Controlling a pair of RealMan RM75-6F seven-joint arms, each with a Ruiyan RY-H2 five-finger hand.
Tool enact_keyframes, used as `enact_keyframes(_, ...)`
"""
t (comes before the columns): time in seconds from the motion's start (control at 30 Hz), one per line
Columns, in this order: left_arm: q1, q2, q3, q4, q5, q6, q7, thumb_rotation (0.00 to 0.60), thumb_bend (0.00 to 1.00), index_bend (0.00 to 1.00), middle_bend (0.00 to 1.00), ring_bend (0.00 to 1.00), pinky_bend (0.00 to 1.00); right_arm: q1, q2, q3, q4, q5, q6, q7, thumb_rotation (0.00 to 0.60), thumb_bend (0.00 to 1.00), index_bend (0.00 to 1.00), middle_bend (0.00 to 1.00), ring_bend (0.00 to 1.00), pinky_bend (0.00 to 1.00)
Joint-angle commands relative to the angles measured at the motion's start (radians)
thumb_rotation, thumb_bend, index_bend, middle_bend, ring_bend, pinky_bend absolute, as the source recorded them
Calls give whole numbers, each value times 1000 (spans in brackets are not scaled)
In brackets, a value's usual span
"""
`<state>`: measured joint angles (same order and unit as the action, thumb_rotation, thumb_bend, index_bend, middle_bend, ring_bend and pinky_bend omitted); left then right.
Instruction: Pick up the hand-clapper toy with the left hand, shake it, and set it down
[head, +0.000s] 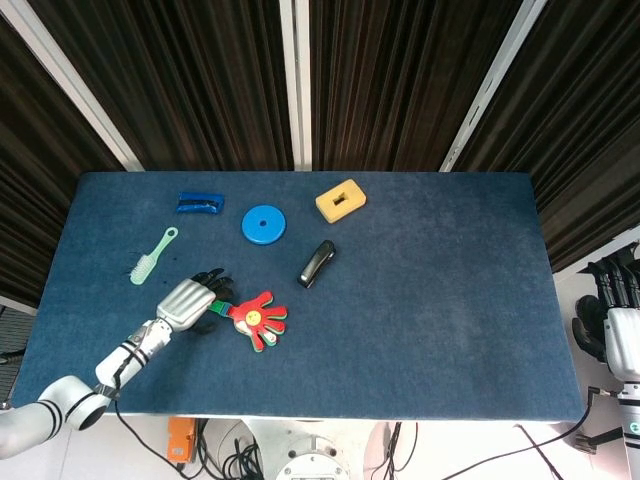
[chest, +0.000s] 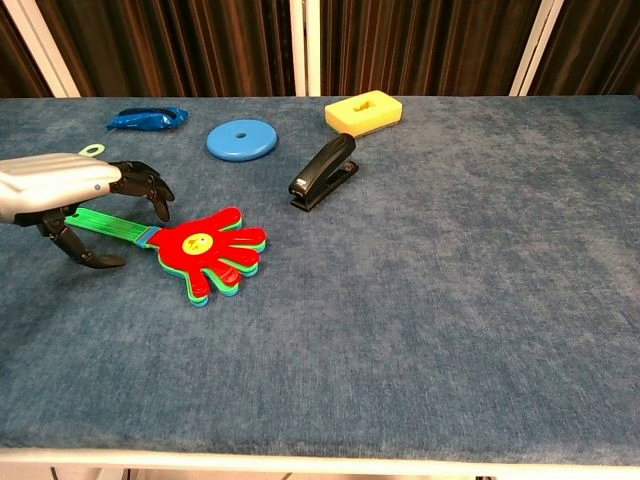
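The hand-clapper toy (head: 257, 318) (chest: 208, 250) lies flat on the blue table, its red, yellow and green palms toward the middle. Its green handle (chest: 112, 228) points left. My left hand (head: 188, 300) (chest: 60, 185) hovers low over that handle, with the dark fingers (chest: 147, 186) curled down on the far side and the thumb (chest: 78, 250) on the near side. The handle lies between them and I see no grip on it. My right hand (head: 608, 315) hangs off the table's right edge, holding nothing.
A black stapler (head: 317, 263) (chest: 324, 170) lies just right of and behind the toy. Farther back are a blue disc (head: 264, 224) (chest: 241, 139), a yellow block (head: 340, 200) (chest: 364, 111) and a blue packet (head: 200, 203) (chest: 147, 118). A green brush (head: 152, 256) lies left of my hand.
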<state>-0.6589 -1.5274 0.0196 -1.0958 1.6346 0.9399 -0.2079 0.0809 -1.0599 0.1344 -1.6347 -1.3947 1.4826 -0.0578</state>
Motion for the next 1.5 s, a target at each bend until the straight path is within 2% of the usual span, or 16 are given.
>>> enact_keyframes(0.03,-4,-7,2,5,-9,-3,-1,600,230,318,138,28,179,0,-1,-1,2,0,0,2,600,324,0,0,0,0)
enact_keyframes(0.5,-8,-10,16,-10,-25,11,25,600,229,509,153,28,179,-1,-3,-2,14,5,-6,14,600,324,0,0,0,0)
enact_keyframes(0.67,5,-11,5,-21,-53,26,49,600,234,586,225,50,196,0,-4,-3,17,5,-9,18,600,325,0,0,0,0)
enact_keyframes(0.8,25,-9,-19,-52,-95,51,67,600,235,612,356,158,304,0,-4,-3,18,4,-10,20,600,324,0,0,0,0)
enact_keyframes(1.0,57,-16,-45,-67,-101,144,32,600,250,604,516,389,580,1,-5,-5,18,4,-14,25,600,325,0,0,0,0)
enact_keyframes(1.27,84,-34,-83,-56,-107,242,-75,600,298,568,580,522,705,2,-2,-8,12,-1,-15,23,600,325,0,0,0,0)
enact_keyframes(1.43,93,-39,-93,-37,-105,275,-95,600,304,557,589,592,806,2,0,-10,8,-4,-17,24,600,323,0,0,0,0)
enact_keyframes(1.5,95,-40,-96,-36,-104,285,-98,600,305,551,589,650,849,3,1,-10,7,-5,-18,25,600,321,0,0,0,0)
